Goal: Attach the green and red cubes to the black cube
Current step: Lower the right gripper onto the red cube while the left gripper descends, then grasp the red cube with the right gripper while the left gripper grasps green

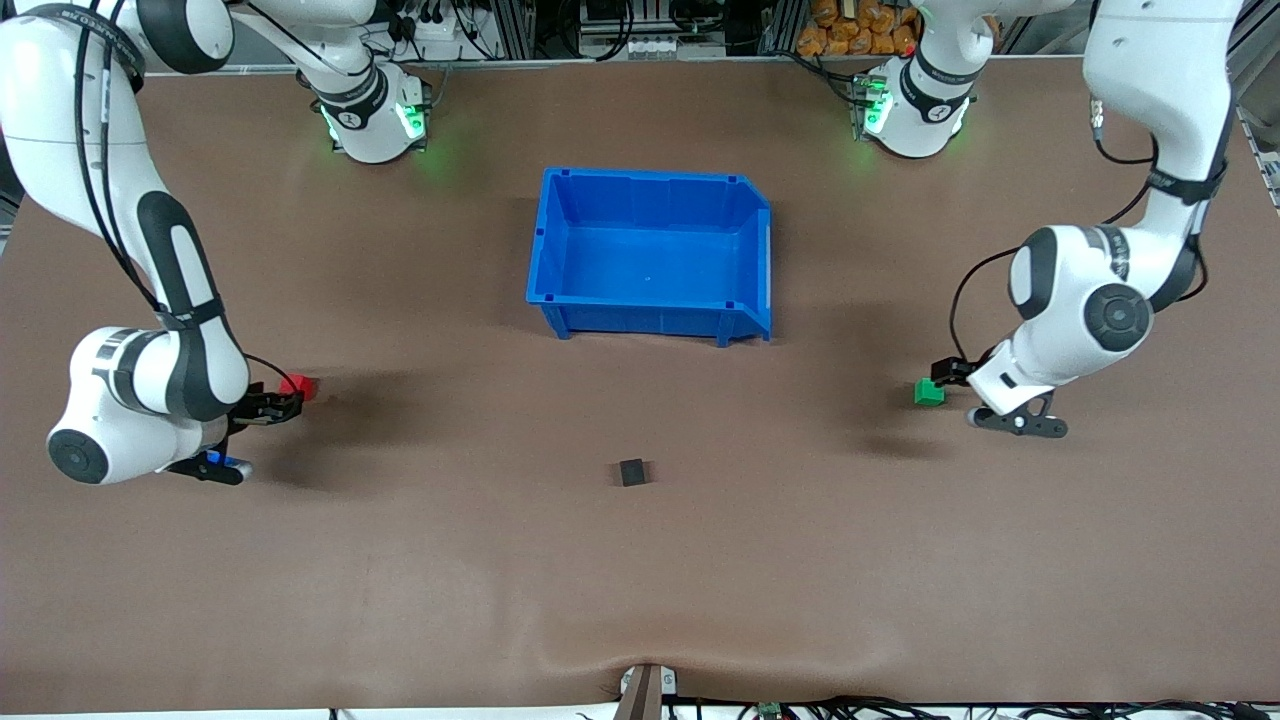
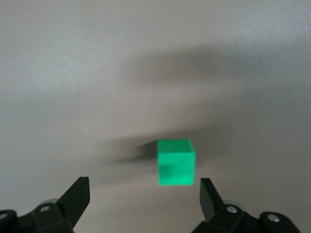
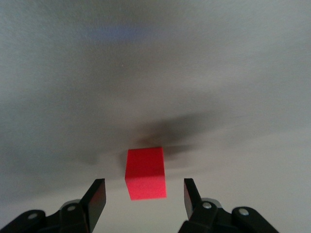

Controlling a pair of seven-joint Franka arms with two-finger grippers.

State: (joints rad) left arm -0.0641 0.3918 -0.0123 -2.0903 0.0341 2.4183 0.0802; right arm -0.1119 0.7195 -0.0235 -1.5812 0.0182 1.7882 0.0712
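Black cube (image 1: 631, 471) alone on the brown table (image 1: 640, 600) nearest the front camera, green cube (image 1: 929, 392) just ahead of the left gripper (image 2: 144, 190), fingers wide, red cube (image 1: 298, 387) between the right gripper (image 3: 144, 193) fingers, not touching, blue bin (image 1: 650, 255) farthest.

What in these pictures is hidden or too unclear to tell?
- Front view: the left gripper is mostly covered by its own arm, so whether it touches the green cube is unclear.
- Front view: the right gripper overlaps the red cube; contact is unclear.
- Right wrist view: the fingers flank that cube with gaps visible.
- The black cube appears in neither wrist view.
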